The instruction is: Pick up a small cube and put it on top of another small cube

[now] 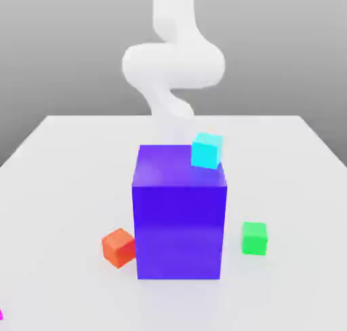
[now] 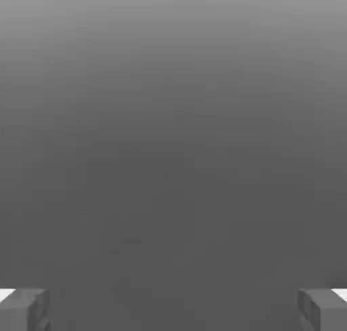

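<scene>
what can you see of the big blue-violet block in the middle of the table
The blue-violet block is a tall, smooth, glossy-looking box, by far the largest thing on the white table. It stands upright near the table's middle, its front face and top showing. A small cyan cube shows tilted at its top back corner on the exterior view's right. A small orange-red cube sits against or just beside its lower corner on that view's left.
</scene>
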